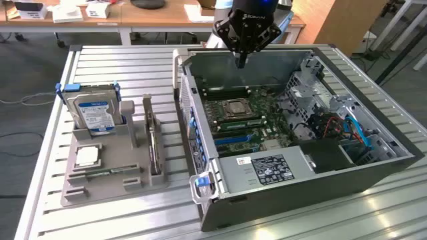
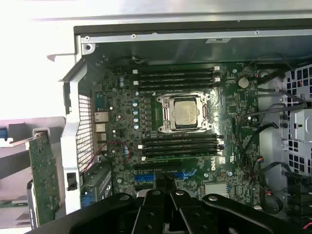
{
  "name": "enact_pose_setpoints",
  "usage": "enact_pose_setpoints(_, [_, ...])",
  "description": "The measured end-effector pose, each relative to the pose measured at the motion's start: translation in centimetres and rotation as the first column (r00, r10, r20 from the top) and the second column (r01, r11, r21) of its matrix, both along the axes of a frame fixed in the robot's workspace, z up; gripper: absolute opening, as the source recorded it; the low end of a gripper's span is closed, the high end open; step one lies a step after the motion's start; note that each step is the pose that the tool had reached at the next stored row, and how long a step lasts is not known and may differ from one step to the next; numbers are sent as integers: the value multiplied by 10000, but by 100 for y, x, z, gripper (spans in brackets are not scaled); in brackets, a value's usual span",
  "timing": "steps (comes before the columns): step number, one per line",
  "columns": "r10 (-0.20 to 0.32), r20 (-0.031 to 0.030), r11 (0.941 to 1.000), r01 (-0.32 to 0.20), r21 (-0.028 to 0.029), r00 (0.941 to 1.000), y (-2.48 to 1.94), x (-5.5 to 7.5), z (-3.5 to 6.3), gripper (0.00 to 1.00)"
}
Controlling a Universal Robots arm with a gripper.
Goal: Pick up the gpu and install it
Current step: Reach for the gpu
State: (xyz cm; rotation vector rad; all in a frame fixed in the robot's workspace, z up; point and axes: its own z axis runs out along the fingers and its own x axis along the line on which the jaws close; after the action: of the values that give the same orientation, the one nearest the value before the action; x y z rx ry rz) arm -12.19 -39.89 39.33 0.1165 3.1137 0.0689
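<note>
The gpu (image 1: pixel 153 142) is a thin dark card standing on edge in a slot of the grey holder (image 1: pixel 100 187), left of the open computer case (image 1: pixel 300 185) in the exterior view. In the wrist view the gpu (image 2: pixel 45 180) shows a green board side just outside the case wall. My gripper (image 1: pixel 241 62) hangs above the far end of the case, well away from the gpu. Its fingers are shut with nothing between them. In the wrist view the gripper (image 2: pixel 163 192) hovers over the motherboard (image 2: pixel 117 102), near the blue expansion slots (image 2: pixel 146 176).
The holder also carries a silver hard drive with a blue-white label (image 1: pixel 93 112), a square chip (image 1: pixel 87 156) and a slim memory stick (image 1: pixel 110 171). Inside the case are the processor socket (image 1: pixel 233 109), cables (image 1: pixel 353 132) and a silver-grey power supply (image 1: pixel 327 155). A wooden desk (image 1: pixel 153 17) stands behind the slatted table (image 1: pixel 107 67).
</note>
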Motion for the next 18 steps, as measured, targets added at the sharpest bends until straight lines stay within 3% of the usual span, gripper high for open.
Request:
enact_pose_setpoints(10, [-2, 0, 10000, 2, 0, 10000, 0, -4, 0, 11])
enact_pose_setpoints(18, [-1, 0, 10000, 1, 0, 10000, 0, -83, -4, 11])
